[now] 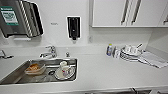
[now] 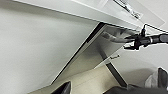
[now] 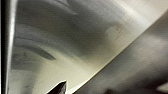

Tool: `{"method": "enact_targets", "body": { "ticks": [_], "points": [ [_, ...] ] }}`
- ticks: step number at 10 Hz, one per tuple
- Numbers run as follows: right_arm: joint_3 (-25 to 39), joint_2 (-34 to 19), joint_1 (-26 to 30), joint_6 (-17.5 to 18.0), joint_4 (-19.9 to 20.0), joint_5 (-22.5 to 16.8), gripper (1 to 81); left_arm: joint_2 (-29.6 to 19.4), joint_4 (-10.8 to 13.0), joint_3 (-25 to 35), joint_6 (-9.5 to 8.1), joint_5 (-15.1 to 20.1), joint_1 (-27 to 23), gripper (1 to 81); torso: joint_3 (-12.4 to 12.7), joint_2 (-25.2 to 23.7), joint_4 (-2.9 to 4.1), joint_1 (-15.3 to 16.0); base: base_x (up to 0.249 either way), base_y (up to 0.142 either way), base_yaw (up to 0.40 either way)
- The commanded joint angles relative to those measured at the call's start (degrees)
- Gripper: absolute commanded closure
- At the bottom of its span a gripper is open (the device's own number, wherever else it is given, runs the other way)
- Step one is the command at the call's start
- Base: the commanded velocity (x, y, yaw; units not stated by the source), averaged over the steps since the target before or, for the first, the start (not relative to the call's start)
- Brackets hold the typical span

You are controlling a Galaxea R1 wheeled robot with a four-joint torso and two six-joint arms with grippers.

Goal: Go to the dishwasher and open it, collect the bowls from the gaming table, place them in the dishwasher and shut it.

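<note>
My right fingertip (image 3: 58, 88) shows as a dark wedge close against the brushed-steel dishwasher (image 3: 75, 37) front, its bar handle (image 3: 5, 45) beside; whether I'm open or shut, I cannot tell. My left fingertip (image 2: 62, 88) faces white cabinet panels (image 2: 37, 45). Farther off, the counter (image 1: 105, 70) has a sink (image 1: 15, 75) on the left and stacked plates (image 1: 130, 53) on the right.

1. The head camera looks down from high over a white counter (image 1: 105, 70), with the sink (image 1: 15, 75) at 8 o'clock and the wall cupboards (image 1: 110, 12) at 1 o'clock.
2. The left wrist camera faces down along white cabinet doors (image 2: 37, 45).
3. The right wrist camera is pressed very near a brushed steel surface (image 3: 75, 37).
</note>
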Motion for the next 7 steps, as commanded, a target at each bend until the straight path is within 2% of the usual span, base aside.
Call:
{"method": "enact_targets", "body": {
  "ticks": [1,4,7],
  "points": [
    [1.9,-1.9,-1.0,-1.5,-5.7,-12.7,1.0,-2.1,1.3,0.9,0.32,1.1,-3.4,1.0,0.0,0.0,0.00,0.0,0.000,0.000,0.000],
    [2.5,-1.9,-3.2,-1.6,-7.8,-12.4,1.0,-1.2,1.3,0.5,0.32,1.1,-3.5,1.0,0.0,0.0,0.00,0.0,0.000,0.000,0.000],
    [3.0,-1.5,-6.9,-1.5,-13.0,-11.9,1.0,-0.3,1.2,-0.7,0.32,1.1,-3.0,1.0,0.0,0.0,0.00,0.0,0.000,0.000,0.000]
  ]
}}
